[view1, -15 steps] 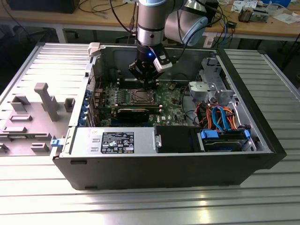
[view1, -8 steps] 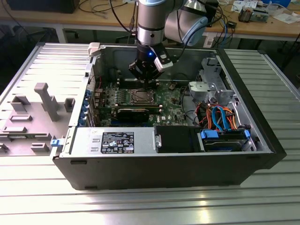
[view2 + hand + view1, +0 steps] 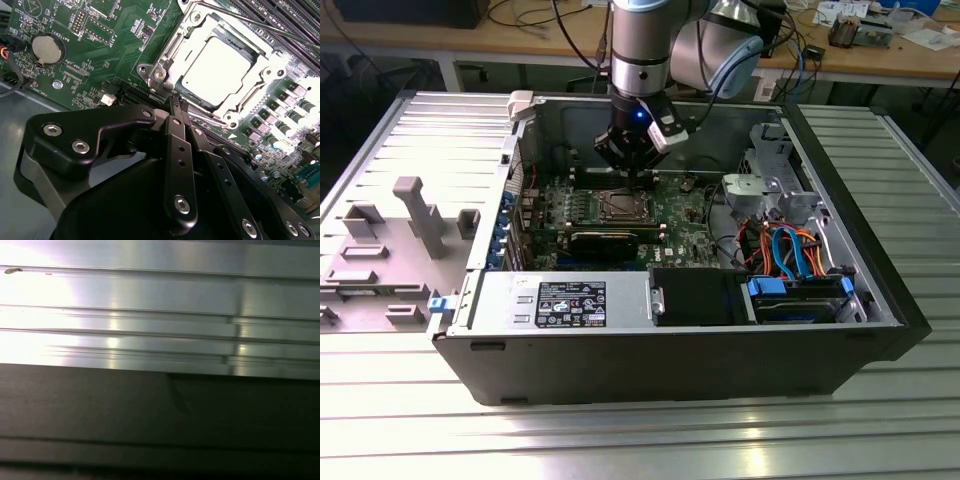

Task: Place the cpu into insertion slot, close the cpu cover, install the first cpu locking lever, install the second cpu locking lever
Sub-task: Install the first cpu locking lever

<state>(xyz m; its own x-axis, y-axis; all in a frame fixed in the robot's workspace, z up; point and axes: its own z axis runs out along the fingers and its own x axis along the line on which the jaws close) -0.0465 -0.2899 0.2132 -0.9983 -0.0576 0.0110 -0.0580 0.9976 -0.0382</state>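
The cpu [image 3: 219, 70] lies flat in the insertion slot [image 3: 620, 207] on the green motherboard, its metal top glaring bright. The cpu cover [image 3: 172, 49], a silvery frame, lies down around it with the chip showing through its window. A thin metal lever rod [image 3: 260, 24] runs along one side of the socket. My gripper [image 3: 176, 102] is shut with nothing between its black fingers, and its tips hang just off the socket's corner bracket [image 3: 159, 75]. In the exterior view the gripper [image 3: 630, 172] hovers straight above the socket inside the open computer case.
Memory slots [image 3: 280, 15] and a coin battery [image 3: 47, 49] flank the socket. A black card [image 3: 605, 240], the power supply [image 3: 570, 303] and a drive cage with coloured cables [image 3: 790, 250] crowd the case. Grey fixtures [image 3: 415, 215] stand at the exterior view's left. Ribbed metal tabletop [image 3: 150, 315] surrounds the case.
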